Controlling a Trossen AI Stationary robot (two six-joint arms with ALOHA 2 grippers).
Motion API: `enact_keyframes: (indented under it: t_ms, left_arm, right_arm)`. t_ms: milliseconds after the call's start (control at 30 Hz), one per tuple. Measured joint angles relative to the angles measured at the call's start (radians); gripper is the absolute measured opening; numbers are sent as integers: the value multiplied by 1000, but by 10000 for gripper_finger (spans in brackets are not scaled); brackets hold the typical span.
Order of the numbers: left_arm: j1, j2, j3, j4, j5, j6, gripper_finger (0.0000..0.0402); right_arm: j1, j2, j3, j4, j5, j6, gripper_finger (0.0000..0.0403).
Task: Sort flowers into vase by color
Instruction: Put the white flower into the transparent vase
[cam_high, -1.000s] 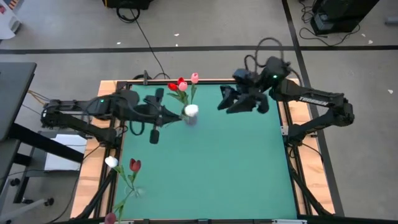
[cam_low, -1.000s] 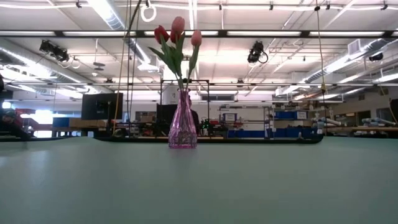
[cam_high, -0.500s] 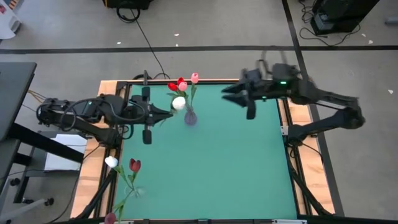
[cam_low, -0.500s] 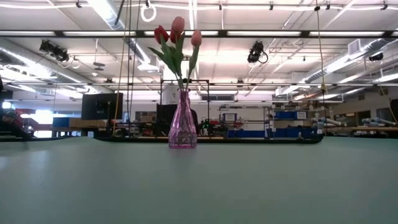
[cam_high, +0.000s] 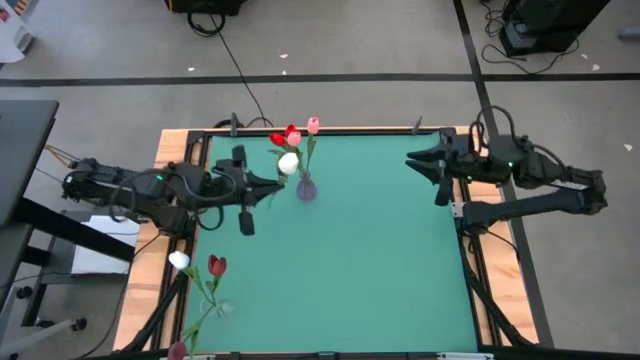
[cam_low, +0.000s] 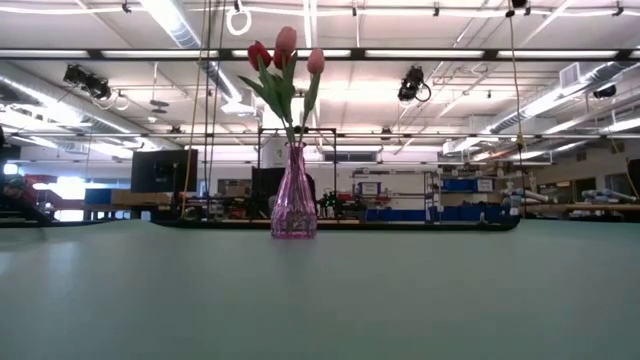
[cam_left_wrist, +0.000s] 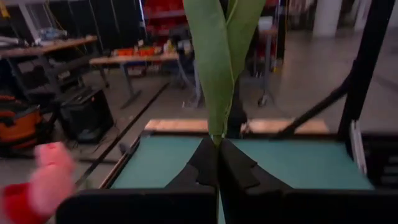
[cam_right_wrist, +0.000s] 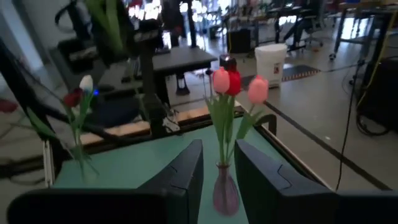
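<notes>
A pink glass vase (cam_low: 294, 200) stands in the far middle of the green table (cam_high: 360, 270). It holds red and pink tulips (cam_low: 285, 55), which show as a cluster (cam_high: 294, 135) from above. My left gripper (cam_high: 264, 184) is just left of the vase (cam_high: 306, 188) and is shut on a white tulip (cam_high: 288, 163). My right gripper (cam_high: 428, 165) hangs open near the table's far right edge, facing the vase (cam_right_wrist: 225, 190). More tulips, white (cam_high: 179, 260), dark red (cam_high: 217, 265) and pink (cam_high: 177, 350), are at the near left corner. My left gripper pinches the white tulip by its green stem at the base of the leaves (cam_left_wrist: 216, 142), between both fingertips (cam_left_wrist: 202, 165). The fingers come level from the table's left. The tulip is lifted clear; its leaves (cam_left_wrist: 217, 56) rise above the fingers and its head leans toward the vase.
Wooden and black frame rails (cam_high: 462, 210) edge the table. The near left tulips (cam_right_wrist: 78, 99) stand upright in the right wrist view. The green surface between the vase and the near edge lies bare. Cables and equipment sit on the floor beyond the far edge.
My right gripper has drawn back from the table's far middle toward its right edge. My left gripper, still shut on the stem, has pulled a little toward the left edge. The white head has moved from over the vase mouth to its left.
</notes>
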Motion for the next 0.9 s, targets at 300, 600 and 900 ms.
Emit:
enact_keyframes:
  t_ms: [300,600,900]
  left_arm:
    - [-4,-31,-273,481,19,0,1]
    - [-7,-134,-288,488,19,0,3]
    - [-68,-288,-288,351,19,32,4]
  right_arm:
    - [2,-163,-189,23,25,-8,103]
    - [1,-171,-196,23,9,-7,103]
    - [1,-170,-196,23,-12,-7,104]
